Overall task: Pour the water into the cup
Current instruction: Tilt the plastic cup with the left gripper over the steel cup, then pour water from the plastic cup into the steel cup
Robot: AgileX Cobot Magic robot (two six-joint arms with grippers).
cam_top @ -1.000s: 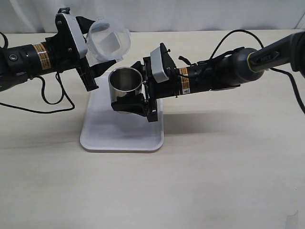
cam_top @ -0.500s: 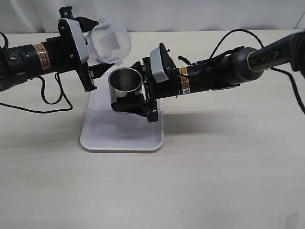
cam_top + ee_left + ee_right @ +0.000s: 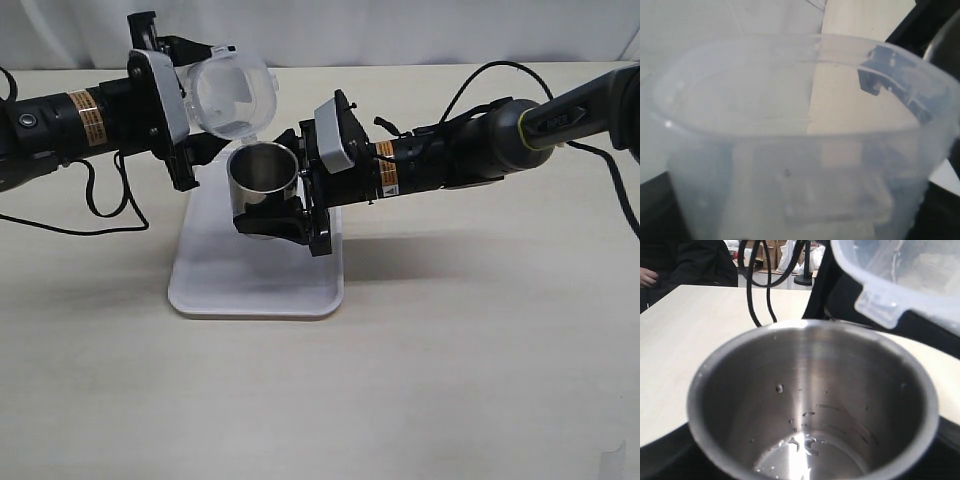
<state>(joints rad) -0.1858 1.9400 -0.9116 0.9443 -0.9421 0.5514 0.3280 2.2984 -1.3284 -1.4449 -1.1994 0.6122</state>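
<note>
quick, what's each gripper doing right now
left gripper: shut on the beaker, tipped toward the cup
right gripper: shut on the cup

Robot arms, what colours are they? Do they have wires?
The left arm and right arm are black tubes with orange warning stickers. Each wrist carries a white camera box. Thin black cables loop off them. The jaws are black.

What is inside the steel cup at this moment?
Scattered drops of water lie on the bottom of the cup, with droplets on the inner wall. The near rim hides part of the bottom.
</note>
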